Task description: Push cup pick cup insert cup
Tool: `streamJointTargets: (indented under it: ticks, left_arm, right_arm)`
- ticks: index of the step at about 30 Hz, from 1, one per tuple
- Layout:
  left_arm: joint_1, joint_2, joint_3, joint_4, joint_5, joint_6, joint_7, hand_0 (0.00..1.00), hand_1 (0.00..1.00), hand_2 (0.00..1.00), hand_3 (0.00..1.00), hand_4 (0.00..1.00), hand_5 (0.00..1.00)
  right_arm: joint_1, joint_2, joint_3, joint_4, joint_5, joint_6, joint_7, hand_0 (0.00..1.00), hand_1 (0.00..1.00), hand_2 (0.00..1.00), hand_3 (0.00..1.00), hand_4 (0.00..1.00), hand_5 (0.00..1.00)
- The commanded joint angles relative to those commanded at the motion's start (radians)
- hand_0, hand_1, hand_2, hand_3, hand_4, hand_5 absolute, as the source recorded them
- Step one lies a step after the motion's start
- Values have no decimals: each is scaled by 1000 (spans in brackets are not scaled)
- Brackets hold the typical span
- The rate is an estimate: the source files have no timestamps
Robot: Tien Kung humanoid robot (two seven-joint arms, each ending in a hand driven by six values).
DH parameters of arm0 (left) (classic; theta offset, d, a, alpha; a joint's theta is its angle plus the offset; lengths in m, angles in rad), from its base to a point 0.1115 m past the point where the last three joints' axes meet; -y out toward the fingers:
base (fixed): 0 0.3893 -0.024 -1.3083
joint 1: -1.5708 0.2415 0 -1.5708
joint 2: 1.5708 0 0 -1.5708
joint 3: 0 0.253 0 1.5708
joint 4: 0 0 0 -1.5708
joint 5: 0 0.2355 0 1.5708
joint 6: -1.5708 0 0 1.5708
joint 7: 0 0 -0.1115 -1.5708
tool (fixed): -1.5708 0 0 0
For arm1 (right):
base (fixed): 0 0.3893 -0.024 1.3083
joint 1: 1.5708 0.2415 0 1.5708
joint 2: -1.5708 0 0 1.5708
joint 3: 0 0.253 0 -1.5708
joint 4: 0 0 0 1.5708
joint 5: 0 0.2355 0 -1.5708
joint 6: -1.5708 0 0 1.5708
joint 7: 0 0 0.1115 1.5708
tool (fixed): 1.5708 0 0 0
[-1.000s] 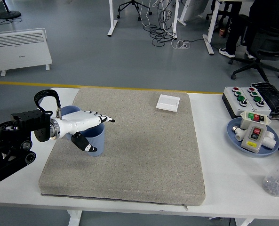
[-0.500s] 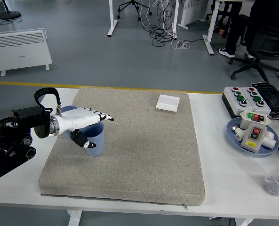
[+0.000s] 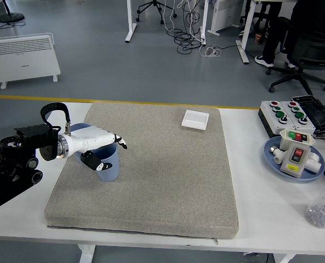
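Left hand (image 3: 99,150), white-shelled with black fingertips, is closing around the near blue plastic cup (image 3: 107,163) on the grey fabric mat (image 3: 162,175). In the head view, a second ago the fingers stretched out straight past the cup's rim toward the middle of the mat; now they have curled down over the rim, the thumb pressing the cup's front wall, so the hand looks to be clasping the cup rather than nudging it. The cup has also slid a little leftward across the mat, ending just beside the second blue plastic cup (image 3: 79,129), which stands behind the wrist near the mat's left edge and is largely hidden. I judge the pushing part finished and the pick underway; lifting and nesting into the second cup remain. The grip seems shallow, so the cup might tip on lift. The right hand is not visible. Right of the mat on the white counter (image 3: 250,164) sits a blue round plate (image 3: 272,159) of switch boxes, untouched.
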Motion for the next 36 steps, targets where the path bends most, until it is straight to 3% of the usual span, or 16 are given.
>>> streamJointTargets:
  ticks: [9,10,15,16,27,36]
  left_arm:
    - [2,12,-13,-25,-16,-25,24,681,771,891,838,687,6]
    - [3,13,-12,-29,-17,-25,25,587,736,863,831,636,2]
    - [8,17,-9,-45,-15,-19,16,587,736,863,831,636,2]
    - [9,18,-9,-48,-14,-19,15,510,668,785,795,601,2]
    - [15,21,-4,-97,-11,-16,12,495,630,736,763,572,2]
    - [15,20,-4,-103,-15,-10,8,501,607,700,723,480,2]
  right_arm:
    - [0,-1,2,0,-3,0,0,753,626,611,587,117,609]
    - [0,-1,3,0,-4,0,0,753,626,610,587,118,607]
    - [1,-1,3,0,-4,0,1,753,626,610,587,118,607]
    - [1,-1,4,0,-4,0,1,753,625,610,587,118,607]
    - [2,-1,5,0,-5,0,1,752,624,610,587,118,608]
    - [2,-2,6,0,-5,-1,3,753,624,608,587,118,605]
